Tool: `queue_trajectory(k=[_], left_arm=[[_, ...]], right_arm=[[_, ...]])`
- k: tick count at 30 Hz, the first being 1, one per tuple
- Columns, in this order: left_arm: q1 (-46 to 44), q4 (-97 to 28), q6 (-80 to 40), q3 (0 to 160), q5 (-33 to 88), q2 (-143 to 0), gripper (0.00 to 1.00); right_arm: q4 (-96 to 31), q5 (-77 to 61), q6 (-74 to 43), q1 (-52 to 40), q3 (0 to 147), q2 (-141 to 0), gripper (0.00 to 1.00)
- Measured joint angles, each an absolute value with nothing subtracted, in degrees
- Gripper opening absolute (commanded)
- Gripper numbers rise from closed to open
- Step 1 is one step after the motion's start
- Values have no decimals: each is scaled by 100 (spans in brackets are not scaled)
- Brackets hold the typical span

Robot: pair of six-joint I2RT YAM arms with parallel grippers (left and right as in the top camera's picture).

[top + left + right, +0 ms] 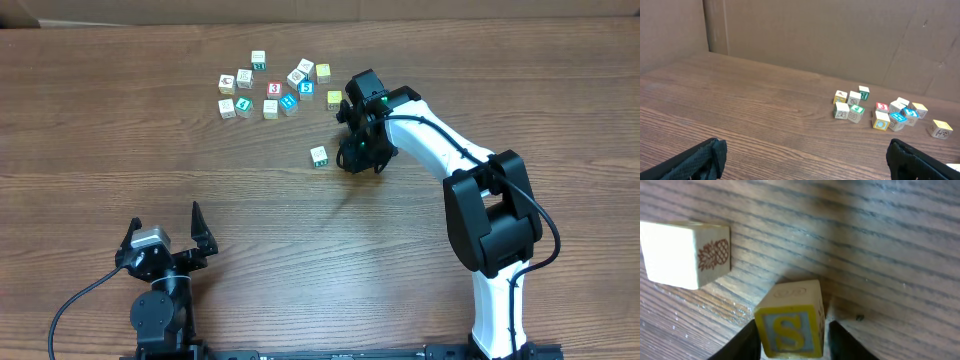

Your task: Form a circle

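Note:
A yellow-edged cube with a blue-and-yellow letter S [790, 322] sits on the wood between the fingers of my right gripper [790, 342], which is part open around it. Seen from overhead, the right gripper [357, 153] points down and hides that cube. A white cube with a pineapple print [685, 255] lies just to its left, also seen as the lone cube [319, 155]. No circle shows; the other cubes lie in a loose scatter [270, 88] at the back. My left gripper [165, 222] is open near the front edge, far from every cube.
A yellow cube [334, 99] lies apart, between the scatter and the right arm [440, 140]. In the left wrist view the scatter [880, 110] sits before a brown back wall [815, 40]. The left gripper [807, 162] frames bare wood.

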State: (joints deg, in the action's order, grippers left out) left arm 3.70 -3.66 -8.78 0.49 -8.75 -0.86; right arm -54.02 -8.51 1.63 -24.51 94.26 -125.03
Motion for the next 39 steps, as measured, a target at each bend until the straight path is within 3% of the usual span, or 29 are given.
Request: queue_trajectory(k=[5, 11, 22, 39], left_arm=[[370, -366, -878, 49, -875, -86, 100], [370, -366, -878, 49, -875, -86, 99], [370, -366, -875, 49, -875, -86, 99], [370, -366, -878, 49, -875, -86, 100]], right_arm=[[-5223, -851, 156, -2449, 9426, -12503, 41], [-5201, -854, 163, -2451, 9426, -12503, 28], [-5295, -1212, 115, -2443, 9426, -12503, 25], [-5422, -1525, -1039, -2449, 9426, -12503, 25]])
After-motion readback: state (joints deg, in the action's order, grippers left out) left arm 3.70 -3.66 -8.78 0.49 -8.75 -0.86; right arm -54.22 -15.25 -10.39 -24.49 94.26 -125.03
